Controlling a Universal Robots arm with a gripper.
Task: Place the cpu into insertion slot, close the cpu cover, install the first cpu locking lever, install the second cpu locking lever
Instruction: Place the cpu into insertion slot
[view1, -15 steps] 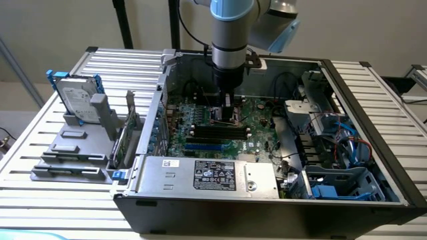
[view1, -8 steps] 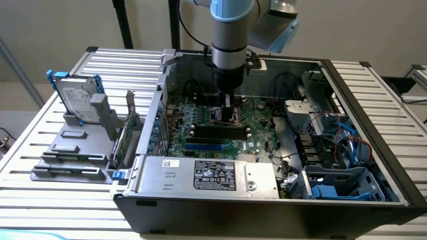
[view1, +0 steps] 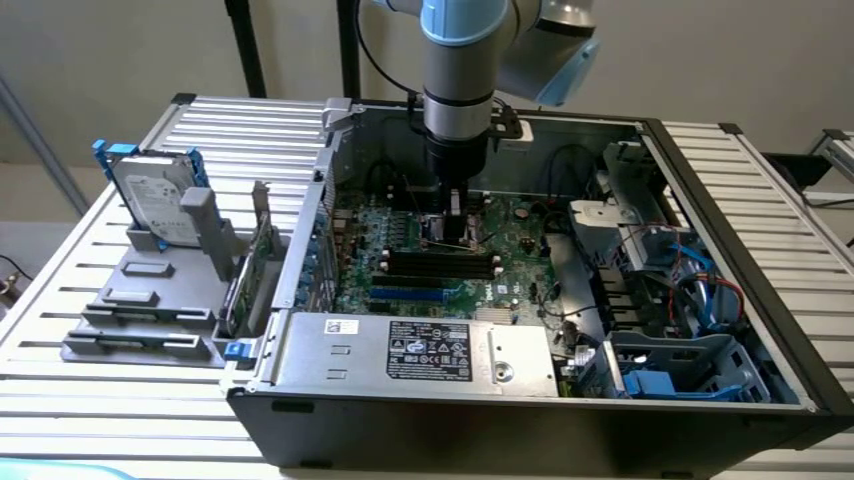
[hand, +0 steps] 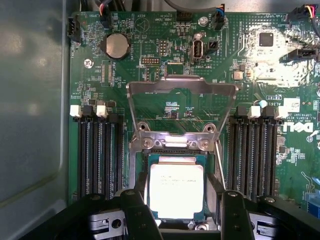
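Looks like the cpu (hand: 176, 190) is already sitting flat in the insertion slot (hand: 175, 156), with the end effector (hand: 183, 196) released, fingers spread wide either side of it. The cpu cover (hand: 182, 84) stands tipped up behind the slot, so I'd say closing it is the step in hand. That calls for getting clear of the chip and swinging the frame down flat.

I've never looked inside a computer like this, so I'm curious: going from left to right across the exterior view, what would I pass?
Hard drive propped on its grey stand → claw, hanging open over the green motherboard → blue cables.
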